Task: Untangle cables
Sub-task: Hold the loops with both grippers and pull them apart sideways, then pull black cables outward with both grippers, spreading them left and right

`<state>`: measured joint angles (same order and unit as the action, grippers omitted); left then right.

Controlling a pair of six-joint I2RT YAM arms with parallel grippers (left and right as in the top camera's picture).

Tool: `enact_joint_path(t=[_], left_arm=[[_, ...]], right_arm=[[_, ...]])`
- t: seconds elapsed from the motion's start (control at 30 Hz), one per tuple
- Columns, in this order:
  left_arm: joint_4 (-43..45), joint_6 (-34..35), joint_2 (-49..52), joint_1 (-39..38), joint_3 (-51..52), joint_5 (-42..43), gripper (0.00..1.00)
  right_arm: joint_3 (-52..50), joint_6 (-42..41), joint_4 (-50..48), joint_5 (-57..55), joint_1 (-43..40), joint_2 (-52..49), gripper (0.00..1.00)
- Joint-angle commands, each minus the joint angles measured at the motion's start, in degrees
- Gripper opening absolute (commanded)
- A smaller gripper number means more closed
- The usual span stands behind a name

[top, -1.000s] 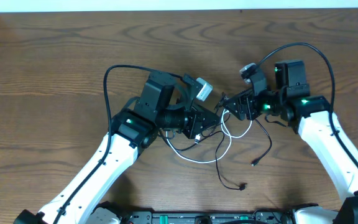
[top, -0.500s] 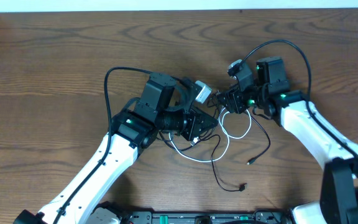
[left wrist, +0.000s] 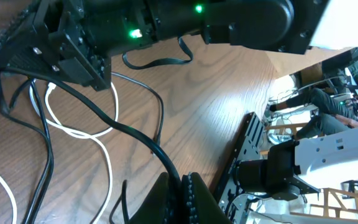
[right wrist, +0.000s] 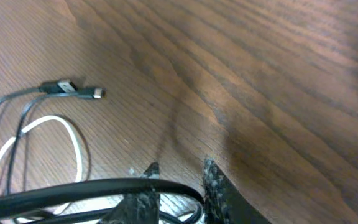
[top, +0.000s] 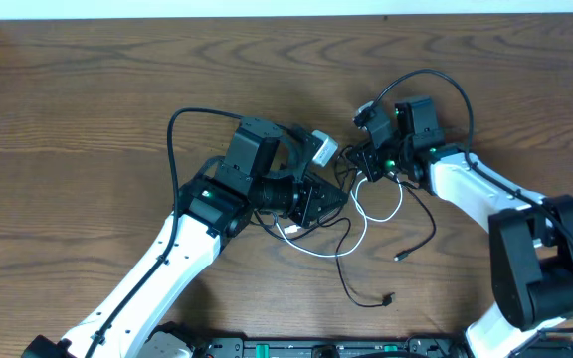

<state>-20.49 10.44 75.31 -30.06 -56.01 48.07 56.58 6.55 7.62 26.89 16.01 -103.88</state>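
Black cable [left wrist: 138, 139] — pinched by the left gripper [left wrist: 180, 180], tips closed. Right gripper [right wrist: 179, 168], narrowly parted, hold unclear, has lowered and shifted slightly left — white cable [right wrist: 58, 118] remains entangled.

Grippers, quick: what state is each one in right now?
Left gripper: closed on the black cable.
Right gripper: jaws apart, black cable crossing between them.

Left arm [top: 182, 249] reaches in from bottom-left, its wrist rolled over. Left end effector [left wrist: 180, 190] sits well above the tabletop, fingers pressed together on the black cable [left wrist: 135, 134]. Right arm [top: 476, 189] is folded in from the right, elbow out. Right end effector [right wrist: 178, 180] points left, near the left one, fingers a narrow gap apart.
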Motion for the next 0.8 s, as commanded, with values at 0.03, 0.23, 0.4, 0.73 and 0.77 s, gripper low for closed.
enact_joint_path(t=[0.03,0.23,0.4,0.73,0.77], left_arm=[[-1.14,-0.83,-0.96,0.22,-0.74,-1.55,0.07],[-9.60,-0.79,-2.51,2.86,-0.74,-20.22,0.08],[-16.48,-0.81,-5.33,9.73,-0.74,-27.23,0.07],[-19.04,-0.79,-12.72,33.00,-0.74,-28.26,0.07],[-19.02,-0.74,-13.03,35.15,-0.74,-28.24,0.07]], right_arm=[[0.20,-4.87,0.59,-6.47,0.26,-2.10,0.01],[0.20,-13.90,4.44,-21.73,-0.39,-2.25,0.01],[0.22,-18.18,7.78,-26.49,-4.59,-2.19,0.01],[0.22,-19.82,14.29,-26.56,-20.59,-2.19,0.01],[0.22,-19.82,14.80,-26.53,-21.94,-2.19,0.01]])
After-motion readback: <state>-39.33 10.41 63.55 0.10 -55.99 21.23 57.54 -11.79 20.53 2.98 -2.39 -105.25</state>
